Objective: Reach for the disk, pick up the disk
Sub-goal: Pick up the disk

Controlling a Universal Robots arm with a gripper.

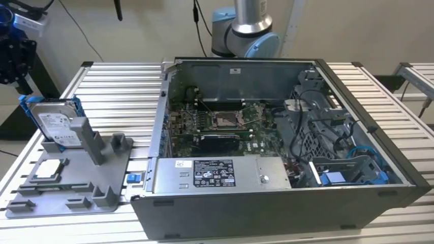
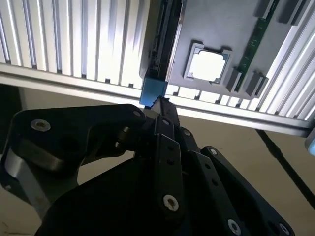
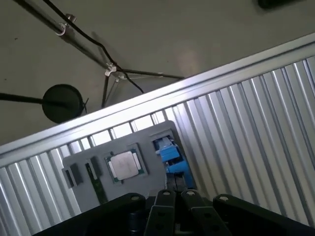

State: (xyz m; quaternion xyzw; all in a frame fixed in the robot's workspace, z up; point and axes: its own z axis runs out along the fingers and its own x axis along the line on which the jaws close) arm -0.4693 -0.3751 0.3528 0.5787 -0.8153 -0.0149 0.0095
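My fingers (image 2: 165, 112) are squeezed together and hold nothing. The disk (image 1: 56, 121) stands on its edge in the grey holder (image 1: 81, 195) on the worktop (image 1: 115, 91), at about 9 o'clock from the open computer case (image 1: 271, 152). In the exterior view I hang at 11 o'clock from the disk, not touching it. I think the reach is partly done. The pick-up is not done yet.
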